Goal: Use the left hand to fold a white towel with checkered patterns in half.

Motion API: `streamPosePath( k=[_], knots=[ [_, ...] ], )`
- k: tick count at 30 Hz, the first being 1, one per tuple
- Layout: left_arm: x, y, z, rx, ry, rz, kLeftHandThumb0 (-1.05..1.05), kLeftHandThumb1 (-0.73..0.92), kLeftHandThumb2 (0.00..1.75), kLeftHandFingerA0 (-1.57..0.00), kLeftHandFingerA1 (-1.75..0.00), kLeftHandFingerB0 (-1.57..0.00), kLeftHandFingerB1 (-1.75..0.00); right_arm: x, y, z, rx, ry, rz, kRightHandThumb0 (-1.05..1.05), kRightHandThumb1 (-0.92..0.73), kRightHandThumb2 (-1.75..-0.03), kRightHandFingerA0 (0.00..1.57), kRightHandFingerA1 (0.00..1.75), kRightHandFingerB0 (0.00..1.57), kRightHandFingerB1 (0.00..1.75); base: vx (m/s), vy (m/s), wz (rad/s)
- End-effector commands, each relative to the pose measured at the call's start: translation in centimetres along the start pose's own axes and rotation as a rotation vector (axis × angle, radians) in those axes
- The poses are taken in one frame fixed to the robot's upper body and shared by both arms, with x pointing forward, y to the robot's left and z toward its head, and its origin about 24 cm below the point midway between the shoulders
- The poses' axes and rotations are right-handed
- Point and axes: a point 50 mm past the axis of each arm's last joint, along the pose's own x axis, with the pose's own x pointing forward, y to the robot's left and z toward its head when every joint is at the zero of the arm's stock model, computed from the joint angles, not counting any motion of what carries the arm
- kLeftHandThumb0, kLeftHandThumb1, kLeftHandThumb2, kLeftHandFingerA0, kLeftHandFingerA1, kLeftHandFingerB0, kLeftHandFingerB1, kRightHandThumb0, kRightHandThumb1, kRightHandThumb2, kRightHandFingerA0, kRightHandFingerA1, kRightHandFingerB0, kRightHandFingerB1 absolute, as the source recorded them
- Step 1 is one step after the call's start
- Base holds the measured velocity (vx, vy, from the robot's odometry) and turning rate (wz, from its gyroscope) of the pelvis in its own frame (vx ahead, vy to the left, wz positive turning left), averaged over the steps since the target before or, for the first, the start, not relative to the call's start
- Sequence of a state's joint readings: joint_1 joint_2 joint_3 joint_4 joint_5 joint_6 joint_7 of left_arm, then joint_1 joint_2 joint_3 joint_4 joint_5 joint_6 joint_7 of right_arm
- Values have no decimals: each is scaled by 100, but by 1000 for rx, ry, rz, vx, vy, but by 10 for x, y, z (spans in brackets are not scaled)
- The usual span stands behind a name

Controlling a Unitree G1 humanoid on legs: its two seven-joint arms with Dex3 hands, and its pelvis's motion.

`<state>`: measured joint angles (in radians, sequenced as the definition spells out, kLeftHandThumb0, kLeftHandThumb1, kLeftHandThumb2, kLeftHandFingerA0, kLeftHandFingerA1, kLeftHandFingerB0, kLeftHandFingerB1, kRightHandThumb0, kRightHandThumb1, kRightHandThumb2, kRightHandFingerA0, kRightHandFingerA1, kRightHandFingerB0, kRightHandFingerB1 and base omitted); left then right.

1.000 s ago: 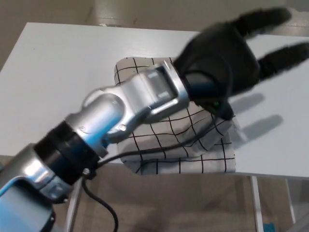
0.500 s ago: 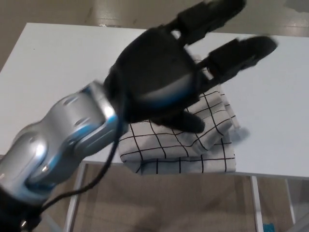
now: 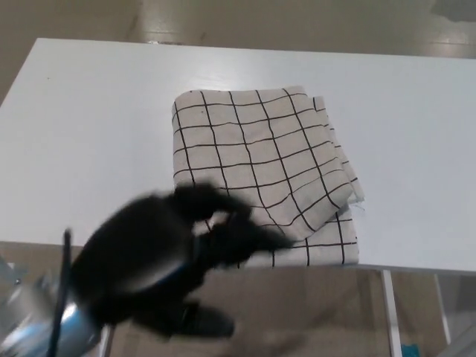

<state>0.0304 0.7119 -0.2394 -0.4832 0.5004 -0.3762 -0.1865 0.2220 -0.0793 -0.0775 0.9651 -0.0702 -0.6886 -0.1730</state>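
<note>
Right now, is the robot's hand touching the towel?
Cannot tell. In the head view the blurred left hand overlaps the towel at its near edge, hiding any contact or gap.

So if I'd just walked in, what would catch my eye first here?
Probably the white checkered towel, lying folded with its layers slightly askew near the front edge of the white table. Next, the big, motion-blurred black left hand at the lower left, just in front of the towel's near corner and holding nothing, with its fingers pointing across that edge.
</note>
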Motion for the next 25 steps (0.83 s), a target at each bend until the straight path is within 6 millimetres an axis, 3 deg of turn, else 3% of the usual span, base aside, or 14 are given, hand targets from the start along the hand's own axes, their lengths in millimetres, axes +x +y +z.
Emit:
streamPosePath(
  k=[1,6,7,8,14,15,16,17,18,19,25],
  knots=[
    [-128,-20,43,-911,141,-30,-67,64,60,-65,-42,-58,-38,-17,-10,-21,-42,84,-14,-48,-83,-64,25,34,31,32,0,0,0],
    [-157,-47,32,-909,332,-32,-66,63,60,-72,-44,-64,-40,-22,-7,-24,-45,97,-14,-48,-83,-64,26,33,31,33,0,0,0],
    [-161,-55,27,-903,373,-37,-71,55,67,-74,-49,-64,-44,-22,-8,-24,-51,96,-17,-47,-83,-65,26,33,31,33,0,0,0],
    [-169,-71,16,-903,458,-35,-66,64,60,-80,-46,-69,-41,-19,-5,-22,-76,82,-15,-47,-84,-65,26,34,31,33,0,0,0],
    [-195,-125,-4,-932,725,-67,-67,65,60,-85,-47,-68,-41,-20,-10,-23,-80,89,-7,-48,-84,-65,26,34,31,33,0,0,0],
    [-196,-130,-8,-928,758,-70,-65,65,60,-79,-46,-64,-40,-18,-10,-21,-75,84,-9,-48,-84,-64,26,34,31,33,0,0,0],
    [-204,-152,-27,-932,914,-54,-68,56,67,-57,-46,-50,-41,-14,-9,-18,-65,74,-13,-48,-84,-65,26,33,31,32,0,0,0],
    [-205,-158,-31,-936,954,-50,-68,56,67,-57,-46,-50,-41,-13,-8,-17,-63,72,-14,-48,-84,-65,26,33,31,32,0,0,0],
    [-209,-167,-37,-949,1027,-22,-64,50,89,-43,-54,-30,-46,-14,-8,-17,-59,72,-17,-49,-84,-64,26,34,31,32,0,0,0],
    [-216,-180,-47,-999,1165,65,-66,61,59,-39,-39,-39,-33,-16,-8,-18,-43,70,-18,-49,-84,-64,25,35,31,32,0,0,0],
    [-215,-196,-76,-1146,1391,316,-63,55,58,-29,-40,-31,-32,-10,-5,-11,17,43,-28,-49,-83,-64,25,35,32,32,0,0,0]
  ],
)
